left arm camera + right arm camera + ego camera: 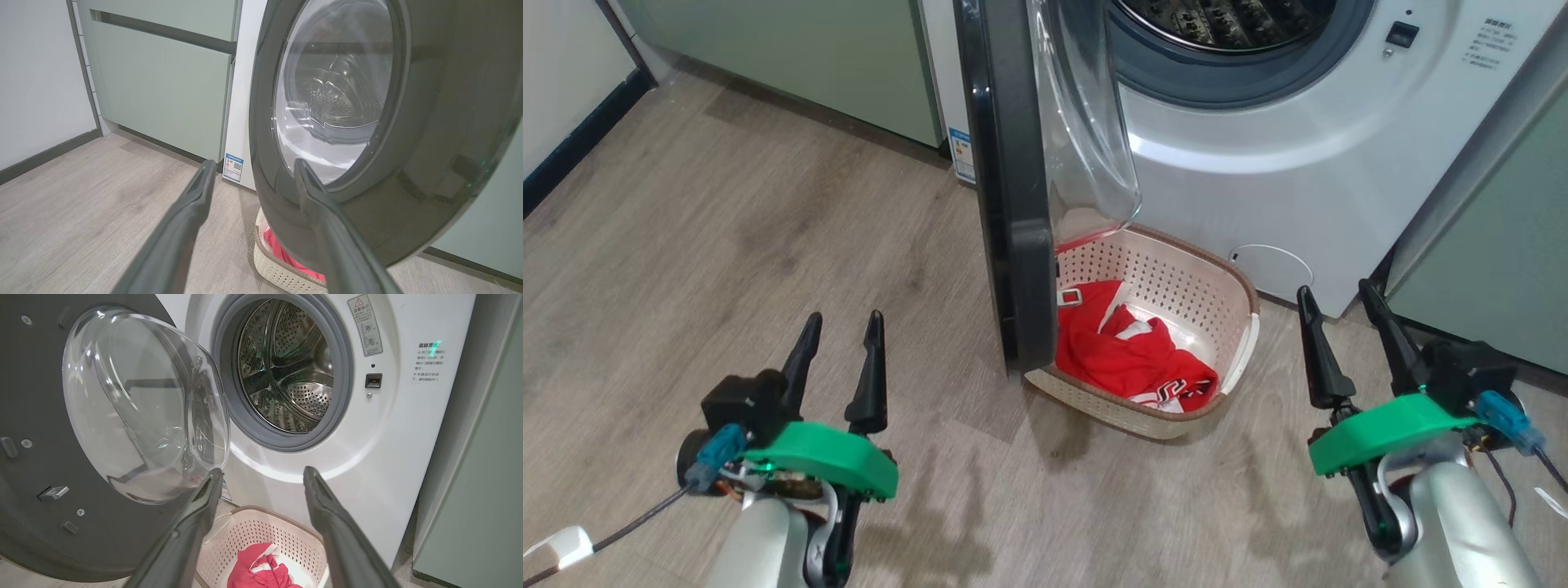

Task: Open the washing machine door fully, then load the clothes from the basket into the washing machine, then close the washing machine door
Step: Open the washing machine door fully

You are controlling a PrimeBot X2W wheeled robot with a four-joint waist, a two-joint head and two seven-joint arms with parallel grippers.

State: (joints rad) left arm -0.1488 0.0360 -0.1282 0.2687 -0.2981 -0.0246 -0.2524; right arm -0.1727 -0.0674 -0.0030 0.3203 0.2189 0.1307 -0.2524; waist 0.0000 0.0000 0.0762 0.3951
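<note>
Left gripper: the left gripper [844,317], two long dark fingers on a green mount, has its fingers spread wide, and nothing is between them.
Left gripper, place: it hangs above the grey-brown wooden floor [727,245], to the left of the door and apart from it, and its fingers point toward the door's outer face.
Right gripper: the right gripper [1335,287], of the same build, is also spread wide and empty.
Right gripper, place: it is just to the right of the basket, in front of the machine's lower panel, and touches neither.
Door: the large round washing machine door [1005,163] with a glossy black rim stands open. It is swung out toward the robot, so the head view sees it edge-on. Its clear bulging glass bowl [1086,122] faces the right side.
Basket: the small cream plastic basket [1176,269], with perforated walls and a brown rim, stands on the floor close before the machine. The door's lower edge hangs over its left part.
Clothes: the bright red mesh jersey [1127,351] with white trim lies crumpled inside the basket.
Machine: the white front-loading washing machine [1258,204] shows its steel drum [286,375] inside a grey gasket [343,396].
Low on the front: a round service flap [1270,265] is behind the basket's right corner, and a blue sticker [961,155] is at the lower left corner.
Surroundings: pale green cabinets [163,81] stand on both sides of the machine.
</note>
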